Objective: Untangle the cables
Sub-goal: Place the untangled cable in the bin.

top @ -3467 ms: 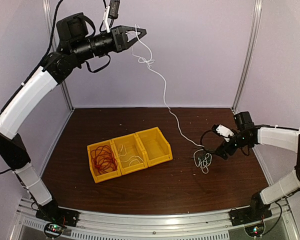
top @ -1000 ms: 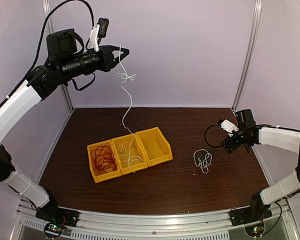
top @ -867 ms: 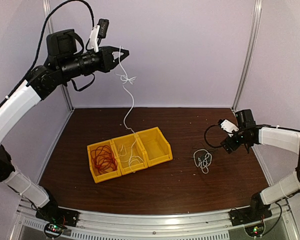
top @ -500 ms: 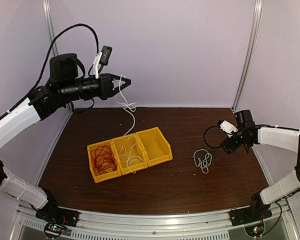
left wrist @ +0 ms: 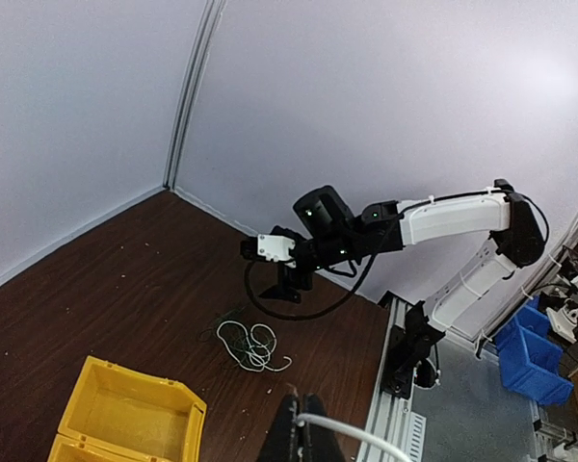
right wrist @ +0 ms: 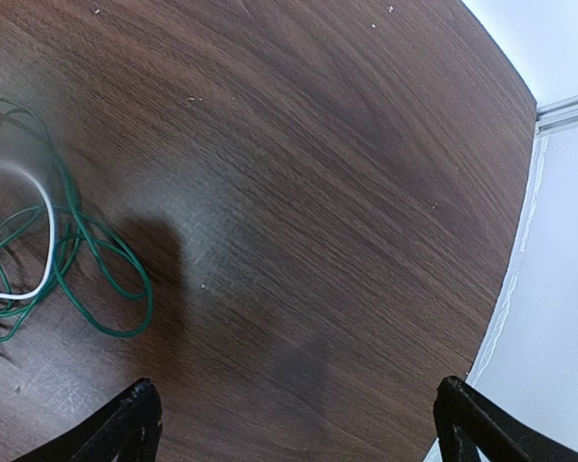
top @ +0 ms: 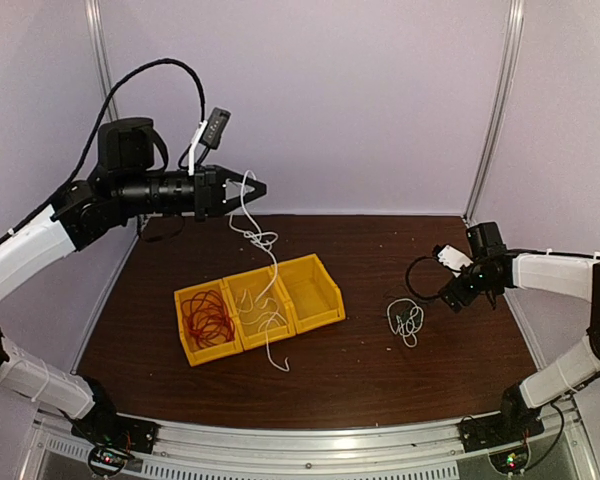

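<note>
Cables (top: 406,322) sit knotted on our table (top: 380,385); over the middle yellow bin (top: 242,279) a white cable (top: 263,238) dangles from our tightly closed left gripper (top: 260,187). Our wide-open, empty right gripper (top: 458,297) hovers beside them. Mid-binning, we'd release next.

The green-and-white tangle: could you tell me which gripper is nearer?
Right. The right gripper is just beside the tangle; the left gripper, holding a white cable, is raised above the yellow bins.

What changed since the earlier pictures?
The left end effector, shut on the white cable, came down and carried it left; the cable now drapes across the middle yellow bin, its tail on the table. The right end effector backed off the tangle. The red cable and tangle stayed.
</note>
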Controlling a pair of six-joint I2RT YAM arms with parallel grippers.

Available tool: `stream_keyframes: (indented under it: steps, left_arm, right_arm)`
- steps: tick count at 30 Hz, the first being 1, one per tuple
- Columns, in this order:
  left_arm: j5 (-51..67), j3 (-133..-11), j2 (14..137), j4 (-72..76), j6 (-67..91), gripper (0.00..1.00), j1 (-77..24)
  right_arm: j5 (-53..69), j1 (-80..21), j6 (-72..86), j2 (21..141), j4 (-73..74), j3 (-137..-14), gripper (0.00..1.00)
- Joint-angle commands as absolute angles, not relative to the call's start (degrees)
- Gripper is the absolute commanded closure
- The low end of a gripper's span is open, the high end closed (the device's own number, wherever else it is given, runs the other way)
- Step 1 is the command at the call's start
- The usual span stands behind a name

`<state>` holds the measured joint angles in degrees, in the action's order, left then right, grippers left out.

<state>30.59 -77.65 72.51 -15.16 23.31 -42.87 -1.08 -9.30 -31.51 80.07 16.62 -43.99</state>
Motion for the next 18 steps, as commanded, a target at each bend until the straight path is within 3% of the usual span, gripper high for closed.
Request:
stream_keyframes:
  steps: [1,18]
  left_arm:
    - [33.5,-83.2,71.4,-14.8,21.3,1.00,-43.1]
    - [8.4,-100.3,79.9,-28.9,11.1,1.00,-42.9]
  right_arm:
    - [-0.8,-9.7,-31.5,80.2,17.0,-45.0,0.00]
    - [-0.7,-9.7,-31.6,80.2,17.0,-44.8,0.00]
